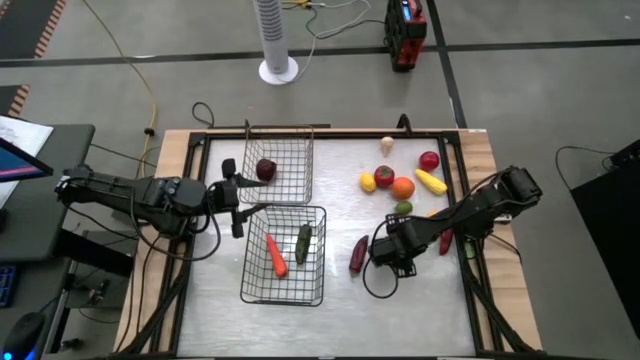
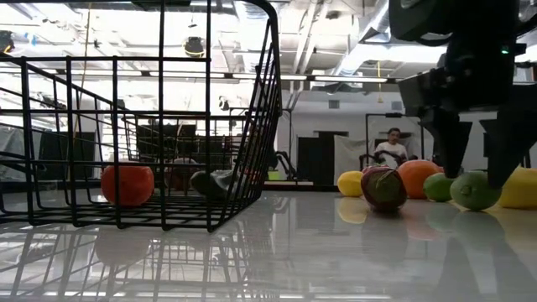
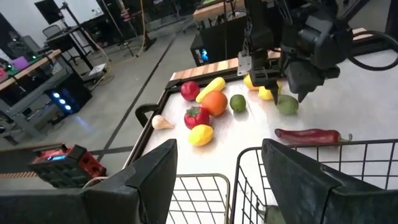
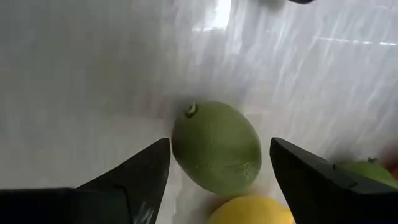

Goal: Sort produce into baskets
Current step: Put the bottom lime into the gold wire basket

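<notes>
Glossy white table (image 1: 420, 300), workshop room behind. Right gripper (image 4: 214, 186) spread wide around green fruit (image 4: 216, 148), bare tabletop beyond. Left gripper (image 3: 217, 174) wide, over basket rim (image 3: 311, 148).

Two black jointed arms, looped black cables alongside, left end effector (image 1: 237, 205) with broad, flat, wedge-shaped dark fingers (image 3: 149, 177)

Pale grey glossy worktop (image 1: 420, 300) showing inside a light wooden rim, silver-grey wire baskets (image 1: 285, 255), one carrying an orange carrot (image 1: 276, 256) and a dark green piece (image 1: 303, 243), dark red chilli (image 1: 358, 255), green lime (image 4: 216, 147) lying between the black right hand's (image 4: 217, 168) fingers
</notes>
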Available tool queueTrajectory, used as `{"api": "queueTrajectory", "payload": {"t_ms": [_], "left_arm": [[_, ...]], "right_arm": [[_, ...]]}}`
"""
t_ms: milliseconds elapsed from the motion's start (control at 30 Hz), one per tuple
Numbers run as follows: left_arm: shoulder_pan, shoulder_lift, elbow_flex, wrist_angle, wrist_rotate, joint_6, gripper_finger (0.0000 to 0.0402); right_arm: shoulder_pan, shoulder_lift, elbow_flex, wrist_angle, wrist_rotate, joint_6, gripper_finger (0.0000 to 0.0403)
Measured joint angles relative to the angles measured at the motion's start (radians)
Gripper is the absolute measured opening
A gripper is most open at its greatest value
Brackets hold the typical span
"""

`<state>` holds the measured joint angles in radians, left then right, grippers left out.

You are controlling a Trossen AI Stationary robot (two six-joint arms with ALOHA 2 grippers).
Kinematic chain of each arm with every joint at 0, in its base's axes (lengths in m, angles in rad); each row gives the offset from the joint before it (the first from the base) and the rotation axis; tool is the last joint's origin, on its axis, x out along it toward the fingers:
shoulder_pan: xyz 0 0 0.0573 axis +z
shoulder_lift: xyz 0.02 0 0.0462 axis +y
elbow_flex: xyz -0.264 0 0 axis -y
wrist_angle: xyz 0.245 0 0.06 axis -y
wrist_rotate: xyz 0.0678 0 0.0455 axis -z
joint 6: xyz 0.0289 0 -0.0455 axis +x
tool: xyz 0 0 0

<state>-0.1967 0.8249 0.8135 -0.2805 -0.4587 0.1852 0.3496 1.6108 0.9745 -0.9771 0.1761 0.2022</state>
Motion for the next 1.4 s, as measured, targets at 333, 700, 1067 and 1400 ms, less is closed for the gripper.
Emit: {"api": "queueTrajectory", "payload": {"t_ms": [333,700,1067,1400], "left_arm": [[-0.002,-0.038,0.000,-0.067,0.002,0.000,0.0223],[-0.020,-0.115,0.002,-0.096,0.010,-0.035,0.0223],[-0.029,-0.130,0.001,-0.079,0.009,0.002,0.0223],[-0.075,-0.192,0.001,-0.047,0.009,0.020,0.0223]], "right_arm": [[-0.019,0.038,-0.015,0.032,-0.042,-0.040,0.0285],[-0.032,0.101,-0.023,0.012,-0.071,-0.054,0.0227],[-0.050,0.075,0.198,-0.105,0.036,-0.051,0.0192],[-0.256,0.079,0.438,0.222,0.229,-0.261,0.0208]]}}
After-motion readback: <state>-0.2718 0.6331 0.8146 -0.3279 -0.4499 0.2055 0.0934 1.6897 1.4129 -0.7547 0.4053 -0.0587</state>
